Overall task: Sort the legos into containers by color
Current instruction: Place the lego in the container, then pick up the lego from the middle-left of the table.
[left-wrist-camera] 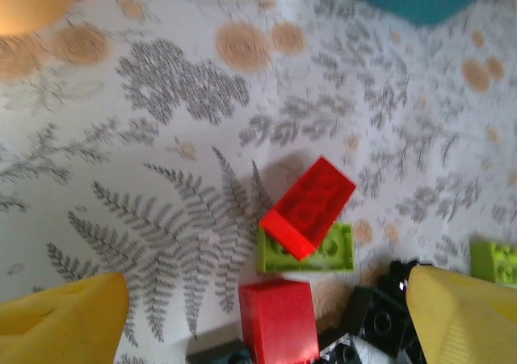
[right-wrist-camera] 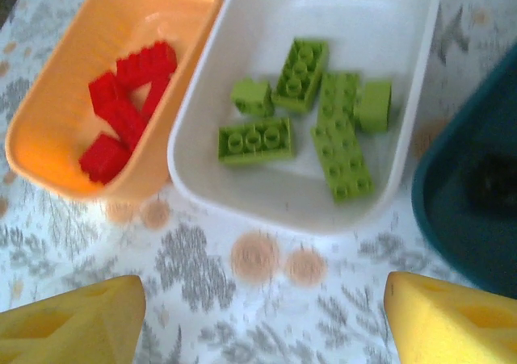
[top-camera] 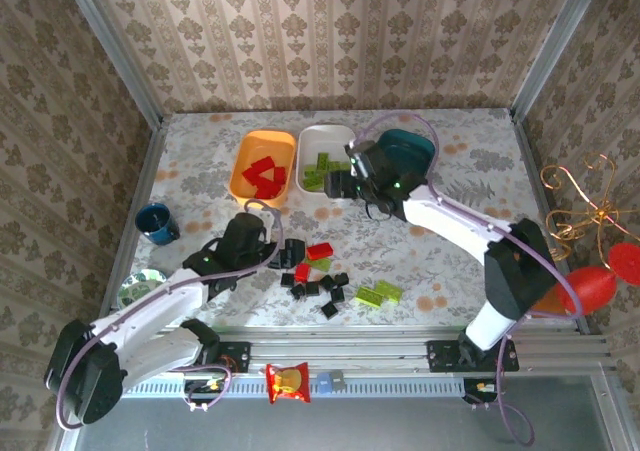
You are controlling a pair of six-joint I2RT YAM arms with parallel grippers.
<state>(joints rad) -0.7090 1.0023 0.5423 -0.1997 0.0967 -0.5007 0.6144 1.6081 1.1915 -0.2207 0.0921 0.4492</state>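
Hovering open and empty, the left end effector (left-wrist-camera: 266, 295) overhangs unsorted red, lime and black plastic bricks (top-camera: 315, 276) in front of the white plastic tray (right-wrist-camera: 380, 25). The right end effector (right-wrist-camera: 262, 287) is likewise released at its near rim. Green bricks (right-wrist-camera: 299, 73) lie inside, red ones (right-wrist-camera: 121, 106) in the orange plastic tray (right-wrist-camera: 194, 25) alongside. Roughly half done.

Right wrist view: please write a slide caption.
Open right gripper facing orange tray with red legos, white tray with green legos.

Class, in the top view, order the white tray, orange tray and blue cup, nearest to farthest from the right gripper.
From the right gripper:
1. white tray, just beside it.
2. orange tray, farther left.
3. blue cup, far left.
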